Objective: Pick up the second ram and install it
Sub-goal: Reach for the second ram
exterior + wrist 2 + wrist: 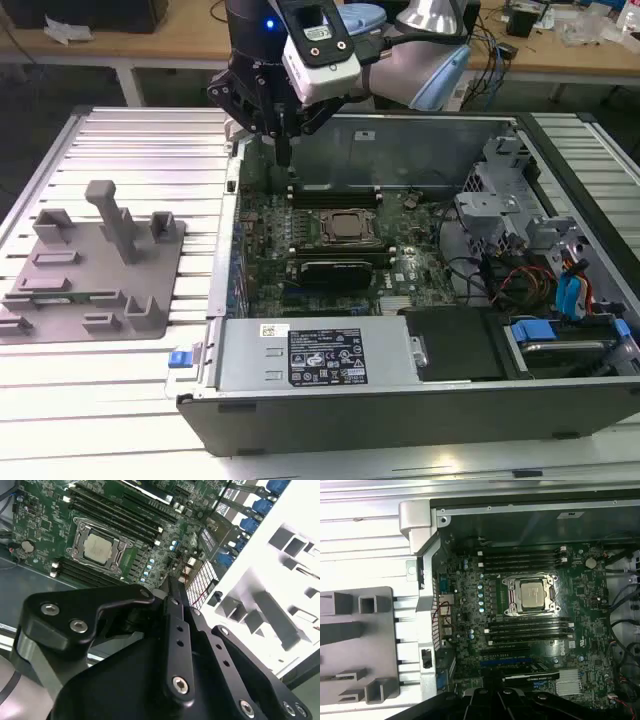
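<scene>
The arm [425,62] comes in from the far side, and its pale wrist [322,45] lies almost level. Below it the black gripper [284,156] points straight down, far in the scene and toward the exterior view's left. In the second wrist view the two fingers [175,625] are pressed together at their tips.

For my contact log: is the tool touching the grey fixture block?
Apart. In the exterior view the tool hangs over the computer case, while the fixture block lies aside.
</scene>
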You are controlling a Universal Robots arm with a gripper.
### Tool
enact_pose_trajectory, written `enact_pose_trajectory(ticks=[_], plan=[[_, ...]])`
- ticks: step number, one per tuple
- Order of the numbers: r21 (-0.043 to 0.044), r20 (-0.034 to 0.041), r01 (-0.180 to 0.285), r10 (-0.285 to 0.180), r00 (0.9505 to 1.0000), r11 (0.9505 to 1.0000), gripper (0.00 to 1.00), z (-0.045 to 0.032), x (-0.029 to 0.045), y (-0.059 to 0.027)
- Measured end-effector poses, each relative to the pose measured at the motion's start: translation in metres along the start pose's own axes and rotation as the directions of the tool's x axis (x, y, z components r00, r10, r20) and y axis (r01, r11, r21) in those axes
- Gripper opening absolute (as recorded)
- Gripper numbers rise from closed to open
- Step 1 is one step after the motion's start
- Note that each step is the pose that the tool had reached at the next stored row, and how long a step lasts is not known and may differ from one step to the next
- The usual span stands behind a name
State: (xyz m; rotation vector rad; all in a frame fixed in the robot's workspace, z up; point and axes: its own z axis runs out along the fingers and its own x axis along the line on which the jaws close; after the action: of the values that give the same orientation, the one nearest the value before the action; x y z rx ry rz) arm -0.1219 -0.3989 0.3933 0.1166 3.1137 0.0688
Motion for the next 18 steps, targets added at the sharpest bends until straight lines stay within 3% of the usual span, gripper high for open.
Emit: enact_pose_trajectory(ticks=[8, 18], plan=[[-0.0001, 0.0001, 0.000, 0.000, 1.0000, 1.0000, 0.08, 0.0000, 0.0001, 0.0000], [0.0000, 0.0000, 0.000, 0.000, 1.0000, 1.0000, 0.08, -0.0003, 0.0115, -0.0009]])
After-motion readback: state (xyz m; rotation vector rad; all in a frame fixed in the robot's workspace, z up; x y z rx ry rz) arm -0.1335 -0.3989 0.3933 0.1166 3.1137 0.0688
